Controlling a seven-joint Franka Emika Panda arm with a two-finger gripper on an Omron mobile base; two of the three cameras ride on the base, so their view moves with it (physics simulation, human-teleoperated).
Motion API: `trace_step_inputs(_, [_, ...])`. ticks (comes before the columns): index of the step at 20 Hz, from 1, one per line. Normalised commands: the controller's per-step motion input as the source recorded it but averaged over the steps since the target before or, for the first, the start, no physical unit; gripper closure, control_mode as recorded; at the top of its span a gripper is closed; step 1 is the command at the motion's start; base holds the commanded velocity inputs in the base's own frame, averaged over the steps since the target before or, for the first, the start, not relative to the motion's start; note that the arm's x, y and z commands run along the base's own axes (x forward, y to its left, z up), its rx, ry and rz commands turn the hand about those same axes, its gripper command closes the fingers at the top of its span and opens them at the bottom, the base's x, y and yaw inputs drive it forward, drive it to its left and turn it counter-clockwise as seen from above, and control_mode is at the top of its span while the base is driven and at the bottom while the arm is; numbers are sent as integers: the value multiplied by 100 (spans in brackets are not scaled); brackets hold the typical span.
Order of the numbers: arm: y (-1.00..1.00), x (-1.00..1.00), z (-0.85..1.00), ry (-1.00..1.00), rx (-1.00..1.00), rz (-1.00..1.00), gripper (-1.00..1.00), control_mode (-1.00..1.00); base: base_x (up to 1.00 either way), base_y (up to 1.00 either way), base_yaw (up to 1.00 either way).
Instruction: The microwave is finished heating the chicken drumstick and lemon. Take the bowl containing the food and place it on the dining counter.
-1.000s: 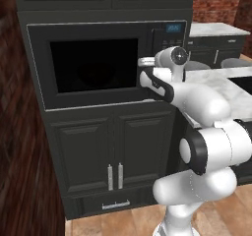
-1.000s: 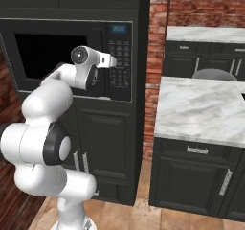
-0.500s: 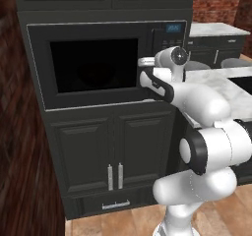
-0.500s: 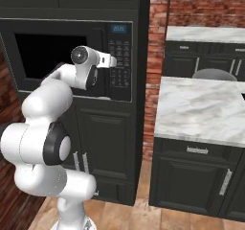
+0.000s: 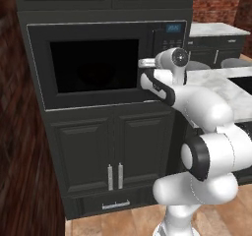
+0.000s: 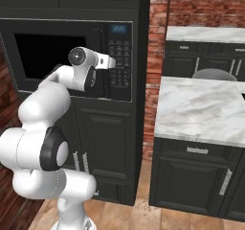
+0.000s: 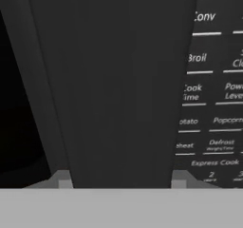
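Note:
The microwave [image 5: 93, 65] [image 6: 48, 56] is built into dark cabinets, and its dark glass door is closed. The bowl, the chicken drumstick and the lemon are hidden behind that door. My gripper [image 7: 118, 177] is at the door's right edge, next to the button panel [image 7: 209, 103]. It is shut on the door's dark vertical handle [image 7: 118, 80], which fills the gap between the two fingertips [image 7: 61, 177]. The dining counter [image 6: 201, 109] [image 5: 221, 82], a white marble slab over dark cabinets, stands to the right of the arm.
Dark cabinet doors [image 5: 113, 151] sit below the microwave. A brick wall strip [image 6: 155, 56] runs beside the cabinet column. A second marble counter [image 6: 206, 32] lies along the far brick wall, with a grey stool [image 6: 213, 74] in front of it.

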Motion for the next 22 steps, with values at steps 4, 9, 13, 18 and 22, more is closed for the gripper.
trace_step_inputs(4, [0,-46,8,0,0,0,100,-100,0,0,0])
trace_step_inputs(9, [0,-64,22,-1,0,0,100,-100,0,0,0])
trace_step_inputs(13, [14,-81,30,-5,0,-6,100,-100,0,0,0])
trace_step_inputs(18, [24,-98,32,-5,0,-11,100,-100,0,0,0])
trace_step_inputs(22, [18,-100,36,-10,0,-4,100,-100,0,0,0])
